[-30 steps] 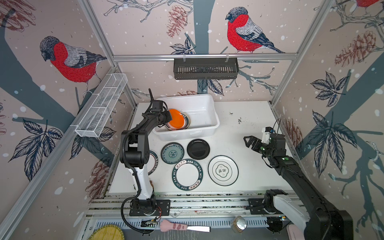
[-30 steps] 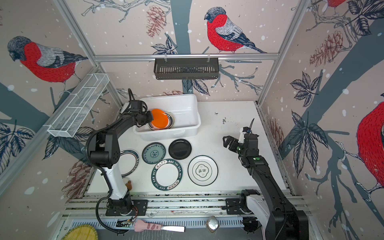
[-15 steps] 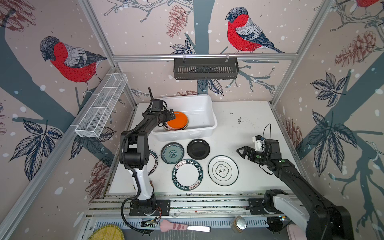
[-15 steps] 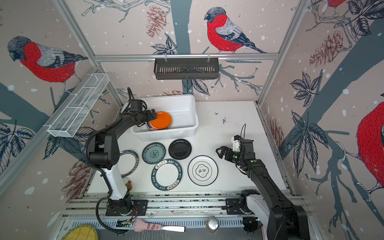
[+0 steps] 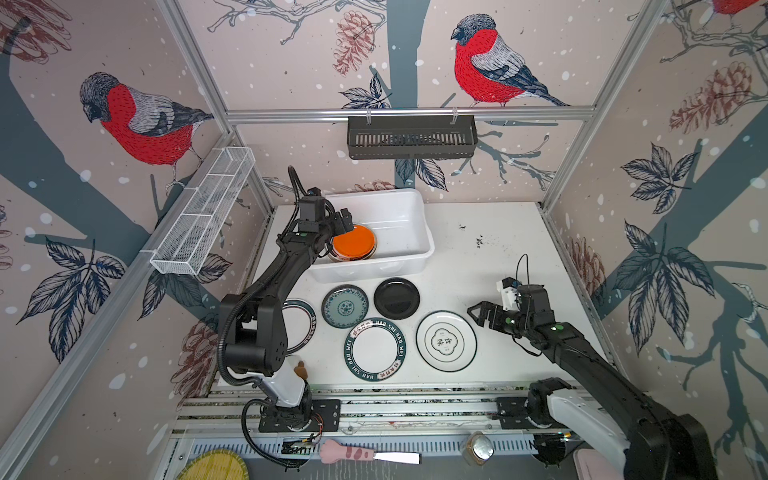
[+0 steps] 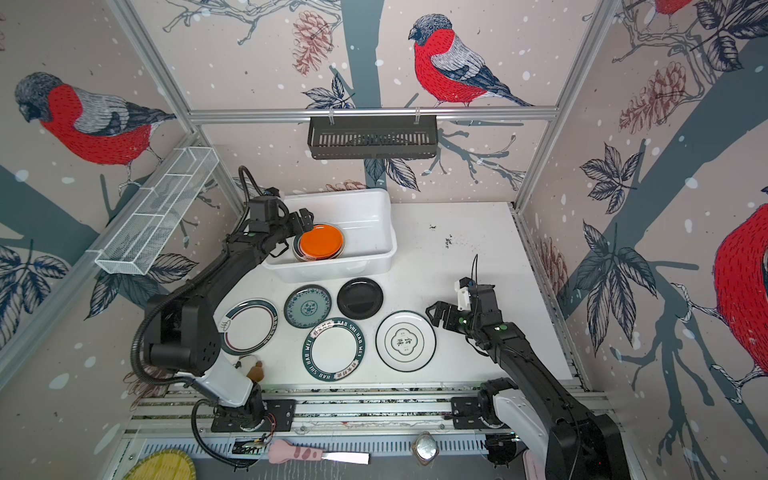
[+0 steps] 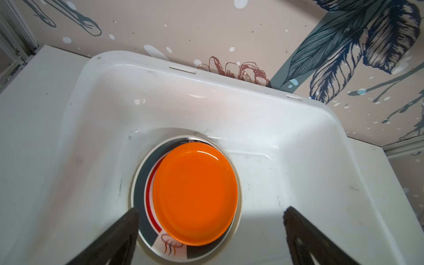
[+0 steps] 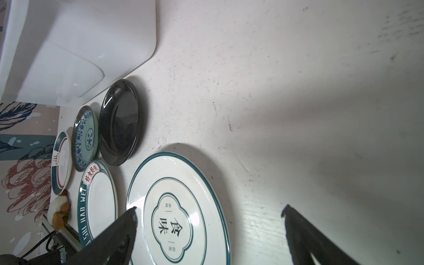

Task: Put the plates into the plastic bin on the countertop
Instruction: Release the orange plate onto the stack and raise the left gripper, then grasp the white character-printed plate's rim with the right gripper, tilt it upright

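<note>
The left claw hangs spread wide and empty above the plastic bin. The orange plate lies free directly beneath it on a teal-rimmed plate, so a straight lift clear of the bin wall looks right. The right claw, also spread and holding nothing, hovers over the near edge of the emblem plate, likely the next pick. That plate lies flat on the smooth, speckled counter. One finger should probably land on bare counter just outside the rim and wedge under it, with the other on top. It should close gently, or the plate may skate into the lettered plate just beside it. Beyond the claw sit the black plate and then the bin. Bird-papered walls close the counter in on three sides.
</note>
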`<state>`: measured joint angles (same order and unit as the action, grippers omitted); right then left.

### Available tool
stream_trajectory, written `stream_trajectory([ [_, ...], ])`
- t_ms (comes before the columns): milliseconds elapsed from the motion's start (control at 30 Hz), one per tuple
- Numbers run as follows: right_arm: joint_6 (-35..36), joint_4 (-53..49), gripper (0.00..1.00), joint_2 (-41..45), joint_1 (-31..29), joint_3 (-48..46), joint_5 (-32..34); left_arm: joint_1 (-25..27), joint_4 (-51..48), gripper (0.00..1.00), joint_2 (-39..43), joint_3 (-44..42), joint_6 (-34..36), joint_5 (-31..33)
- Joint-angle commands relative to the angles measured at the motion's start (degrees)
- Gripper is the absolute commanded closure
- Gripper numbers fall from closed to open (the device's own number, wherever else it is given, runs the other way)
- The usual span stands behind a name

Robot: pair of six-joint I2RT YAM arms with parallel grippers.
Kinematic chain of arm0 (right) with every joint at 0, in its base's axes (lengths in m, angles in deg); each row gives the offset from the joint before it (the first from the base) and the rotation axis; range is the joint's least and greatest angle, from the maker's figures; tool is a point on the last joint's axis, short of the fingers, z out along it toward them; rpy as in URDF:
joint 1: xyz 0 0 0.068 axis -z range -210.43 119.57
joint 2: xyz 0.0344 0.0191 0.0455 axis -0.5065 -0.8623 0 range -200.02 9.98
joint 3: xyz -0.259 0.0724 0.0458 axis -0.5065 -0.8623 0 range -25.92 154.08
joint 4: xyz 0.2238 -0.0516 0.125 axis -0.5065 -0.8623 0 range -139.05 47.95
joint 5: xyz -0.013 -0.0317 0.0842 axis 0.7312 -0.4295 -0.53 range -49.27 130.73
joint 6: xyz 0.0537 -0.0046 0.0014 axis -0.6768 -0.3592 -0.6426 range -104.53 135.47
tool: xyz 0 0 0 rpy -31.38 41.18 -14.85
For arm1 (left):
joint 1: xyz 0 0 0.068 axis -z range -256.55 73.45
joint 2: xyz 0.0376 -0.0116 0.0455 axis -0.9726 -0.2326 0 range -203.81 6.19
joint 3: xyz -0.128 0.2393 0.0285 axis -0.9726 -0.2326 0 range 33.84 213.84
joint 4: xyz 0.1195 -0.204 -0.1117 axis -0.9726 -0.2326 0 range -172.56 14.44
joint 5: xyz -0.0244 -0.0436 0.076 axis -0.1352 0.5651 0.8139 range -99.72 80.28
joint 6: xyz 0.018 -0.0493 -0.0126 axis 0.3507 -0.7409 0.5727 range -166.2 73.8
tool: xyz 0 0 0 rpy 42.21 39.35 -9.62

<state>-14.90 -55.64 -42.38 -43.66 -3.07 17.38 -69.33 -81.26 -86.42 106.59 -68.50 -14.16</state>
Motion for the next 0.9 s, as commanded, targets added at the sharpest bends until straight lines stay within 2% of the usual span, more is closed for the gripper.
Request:
stream_trajectory([
  [0,-2.1,-0.1,0.01,-0.1,-1.0,-0.2,3.4,0.6,4.7,0.03,4.8,-4.4,-1.6,-0.5],
  [200,-5.8,4.2,0.01,0.0,-3.2,-2.5,3.4,1.2,7.2,0.03,16.1,-14.1,-3.4,-1.8],
  [400,-5.5,4.7,0.01,-2.3,-4.6,-2.2,4.7,1.5,8.2,0.03,25.2,-21.2,-4.2,-4.3],
  [633,-5.1,3.4,0.01,-3.4,-7.5,-2.8,6.4,2.3,5.9,0.03,27.1,-23.0,-4.8,-9.5],
  [767,-4.7,2.6,0.06,-4.3,-8.5,-3.1,7.5,3.0,6.9,0.03,27.8,-24.9,-5.7,-9.9],
  [867,-4.6,2.6,0.15,-5.7,-8.9,-3.3,6.4,3.1,7.2,0.03,27.9,-25.8,-5.9,-10.1],
])
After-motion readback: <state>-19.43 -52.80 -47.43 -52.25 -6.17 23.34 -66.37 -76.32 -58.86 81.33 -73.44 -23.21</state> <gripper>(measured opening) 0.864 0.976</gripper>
